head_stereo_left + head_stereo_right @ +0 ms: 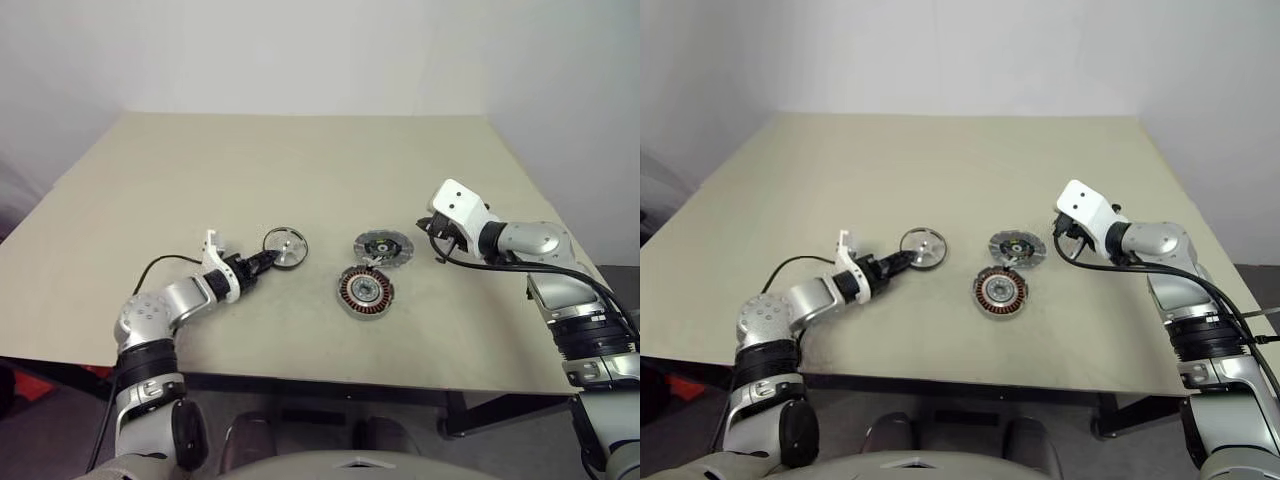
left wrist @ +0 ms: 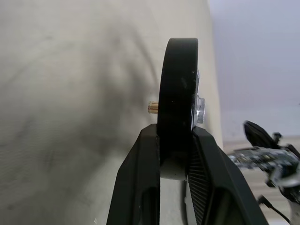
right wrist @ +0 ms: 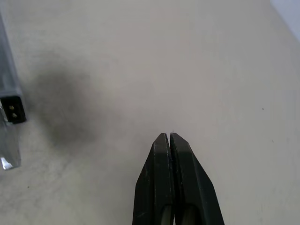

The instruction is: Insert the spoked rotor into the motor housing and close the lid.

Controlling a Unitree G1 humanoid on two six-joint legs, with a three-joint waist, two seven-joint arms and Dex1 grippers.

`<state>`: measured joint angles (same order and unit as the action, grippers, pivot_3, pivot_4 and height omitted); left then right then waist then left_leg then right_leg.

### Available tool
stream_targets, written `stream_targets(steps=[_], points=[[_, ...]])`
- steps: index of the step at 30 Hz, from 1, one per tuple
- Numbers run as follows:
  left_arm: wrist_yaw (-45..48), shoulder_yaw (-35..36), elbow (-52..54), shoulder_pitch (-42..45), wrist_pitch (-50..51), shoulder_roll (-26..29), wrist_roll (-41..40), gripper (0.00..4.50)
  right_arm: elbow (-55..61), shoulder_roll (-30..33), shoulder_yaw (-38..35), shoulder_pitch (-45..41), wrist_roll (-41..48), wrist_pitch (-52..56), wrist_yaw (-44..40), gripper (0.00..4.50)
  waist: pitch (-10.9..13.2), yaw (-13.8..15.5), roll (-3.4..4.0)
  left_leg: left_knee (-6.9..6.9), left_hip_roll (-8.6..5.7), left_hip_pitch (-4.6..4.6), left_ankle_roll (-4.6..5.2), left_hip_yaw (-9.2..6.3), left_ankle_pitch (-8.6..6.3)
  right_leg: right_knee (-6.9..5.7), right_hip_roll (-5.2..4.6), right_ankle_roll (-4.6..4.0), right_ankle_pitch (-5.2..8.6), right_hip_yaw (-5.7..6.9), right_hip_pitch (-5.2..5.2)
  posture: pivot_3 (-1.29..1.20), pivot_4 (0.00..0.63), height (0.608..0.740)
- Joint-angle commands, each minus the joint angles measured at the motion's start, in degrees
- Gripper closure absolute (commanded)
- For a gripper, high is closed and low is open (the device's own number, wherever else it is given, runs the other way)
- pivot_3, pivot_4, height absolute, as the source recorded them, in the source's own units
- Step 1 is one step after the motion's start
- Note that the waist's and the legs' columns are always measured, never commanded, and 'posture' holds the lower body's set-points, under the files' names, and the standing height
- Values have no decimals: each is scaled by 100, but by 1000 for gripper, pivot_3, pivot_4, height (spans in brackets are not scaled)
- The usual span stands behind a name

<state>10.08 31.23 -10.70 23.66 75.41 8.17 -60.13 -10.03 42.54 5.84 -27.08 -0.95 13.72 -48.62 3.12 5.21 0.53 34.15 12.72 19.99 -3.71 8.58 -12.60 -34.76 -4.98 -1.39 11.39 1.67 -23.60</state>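
The spoked rotor (image 1: 286,247), a shiny silver wheel with a dark rim, sits tilted just left of the lid (image 1: 383,247), pinched at its edge by the left gripper (image 1: 266,260). The left wrist view reveals its brass hub pin. The copper-wound motor housing (image 1: 365,291) lies below the lid on the matte beige table (image 1: 300,160). Right of the lid, the right gripper (image 3: 168,136) is pressed together.

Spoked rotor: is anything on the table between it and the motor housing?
Nothing visible. The left gripper holds the spoked rotor by its rim, bare table lies between it and the motor housing, and the lid sits off that line, behind the housing.
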Motion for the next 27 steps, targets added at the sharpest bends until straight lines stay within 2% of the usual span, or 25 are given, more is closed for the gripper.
stream_targets(steps=[1,7,17,23,27], points=[[203,207,325,143,872,333,-932,3918,13,50,-107,-130,-11,-127,18,4500,0,2,0,0,0,1,0,0,0,-1,0,0,0,0,-1,0,0,740],[223,-52,54,297,1686,813,-1283,3918,-19,39,-98,-153,-21,-143,10,4500,0,2,0,0,-1,0,0,1,0,-4,0,0,0,-1,-4,0,0,740],[507,-1308,-630,1350,1709,526,-1408,3918,-10,16,-78,-170,-51,-184,9,4500,3,0,-4,1,-5,1,-5,1,4,-6,-2,-2,-2,-3,-3,0,0,740],[750,-2360,-833,1395,1709,826,-1841,3918,130,26,-139,-69,-29,-126,60,4500,3,6,-4,-1,-2,7,-2,2,6,-8,2,-3,-2,-4,-16,0,0,740],[822,-2510,-1119,1489,1709,848,-1566,3918,262,34,-168,30,-16,-57,99,4500,3,21,-4,1,-4,6,-6,2,6,-11,0,-3,-2,-4,-13,0,0,740]])
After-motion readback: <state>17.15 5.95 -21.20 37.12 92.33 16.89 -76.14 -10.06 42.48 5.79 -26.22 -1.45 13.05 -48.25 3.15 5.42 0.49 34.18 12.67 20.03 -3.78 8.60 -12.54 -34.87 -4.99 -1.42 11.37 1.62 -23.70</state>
